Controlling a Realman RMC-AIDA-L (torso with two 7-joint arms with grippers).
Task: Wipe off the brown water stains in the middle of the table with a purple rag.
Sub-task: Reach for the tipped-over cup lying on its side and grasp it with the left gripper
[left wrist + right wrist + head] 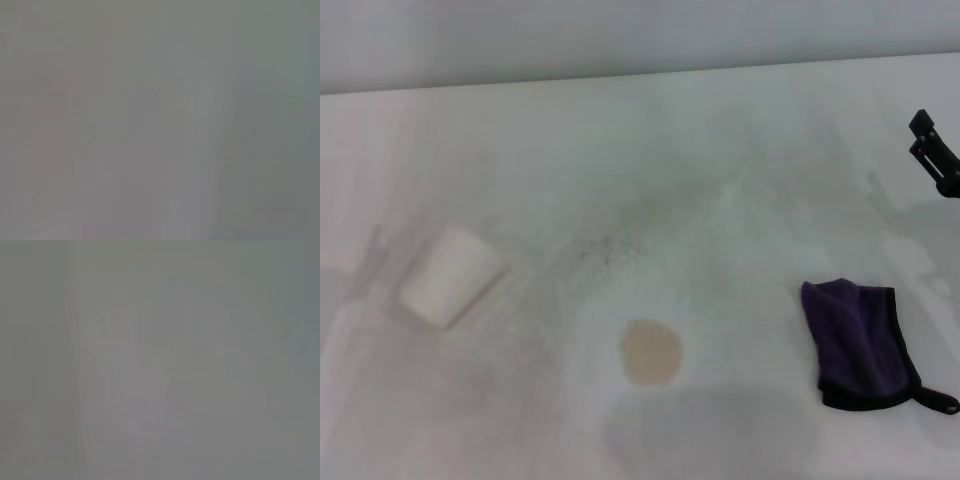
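In the head view a pale tan oval patch, the brown water stains [651, 352], lies on the white table [740, 180] near the front middle. To its right rests the purple rag [860, 342], folded, dark purple with a black edge and a small black loop at its near right corner. The right gripper [932, 150] shows as a black tip at the right edge, above and behind the rag, apart from it. The left gripper is out of view. Both wrist views show only flat grey.
A white cup [452, 275] lies on its side at the left of the table. A scatter of dark grey specks [608, 247] sits behind the stain. The table's far edge runs along the top.
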